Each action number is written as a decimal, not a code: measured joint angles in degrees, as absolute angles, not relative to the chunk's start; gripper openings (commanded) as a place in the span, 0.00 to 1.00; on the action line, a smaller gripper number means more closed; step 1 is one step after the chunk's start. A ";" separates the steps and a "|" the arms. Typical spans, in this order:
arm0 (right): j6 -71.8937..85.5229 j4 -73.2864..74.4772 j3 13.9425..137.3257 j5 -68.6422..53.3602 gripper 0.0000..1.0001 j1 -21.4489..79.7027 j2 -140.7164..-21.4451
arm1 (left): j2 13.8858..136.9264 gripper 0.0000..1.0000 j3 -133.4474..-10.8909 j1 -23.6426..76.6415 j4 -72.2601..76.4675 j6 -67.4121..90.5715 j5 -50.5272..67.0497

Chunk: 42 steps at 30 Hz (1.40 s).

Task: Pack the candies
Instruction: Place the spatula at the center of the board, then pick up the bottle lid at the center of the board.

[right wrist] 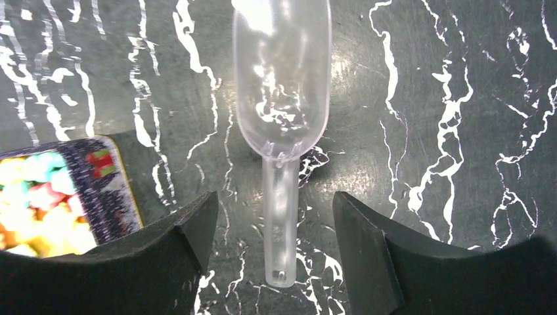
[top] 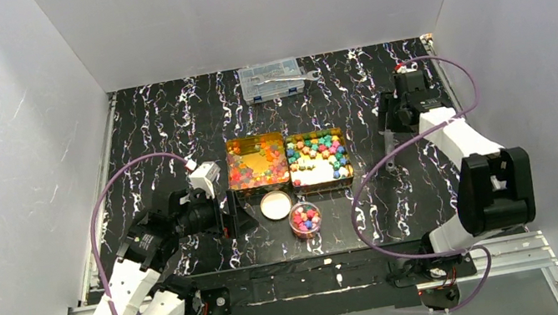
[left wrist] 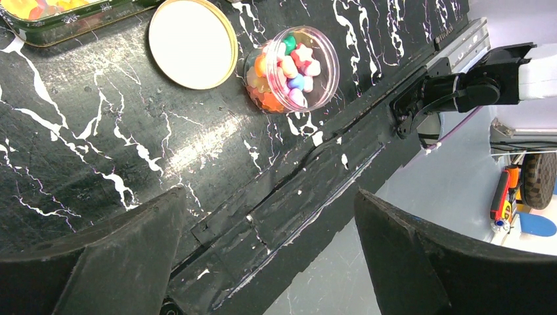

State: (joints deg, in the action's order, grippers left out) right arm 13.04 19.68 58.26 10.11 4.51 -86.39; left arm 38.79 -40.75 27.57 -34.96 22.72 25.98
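Note:
The candies lie in two tins: glossy red, orange and yellow ones in the left tin (top: 257,161), pastel ones in the right tin (top: 318,157) (right wrist: 59,197). More candies fill a small clear jar (top: 305,219) (left wrist: 291,67), and its white lid (top: 276,205) (left wrist: 192,43) lies beside it. A clear plastic scoop (right wrist: 282,79) (top: 388,157) lies flat on the table, right of the tins. My right gripper (right wrist: 272,197) (top: 388,130) is open well above the scoop's handle. My left gripper (left wrist: 269,193) (top: 232,216) stands open and empty, near the table's front edge, left of the jar.
A clear compartment box with a wrench (top: 273,80) stands at the back of the black marbled table (top: 170,132). White walls close in three sides. The table's front rail (left wrist: 420,72) runs just past the jar.

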 measured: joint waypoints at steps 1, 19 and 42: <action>13.04 19.92 58.26 9.74 0.72 4.54 -85.25 | 38.70 0.98 -40.75 27.57 -34.96 22.72 25.98; 16.12 27.53 57.84 10.04 0.64 29.78 -73.45 | 38.57 0.98 -40.75 27.57 -34.98 23.00 25.47; 25.69 29.82 67.13 18.31 0.45 60.73 -88.60 | 36.88 0.98 -40.75 27.57 -35.03 23.16 23.31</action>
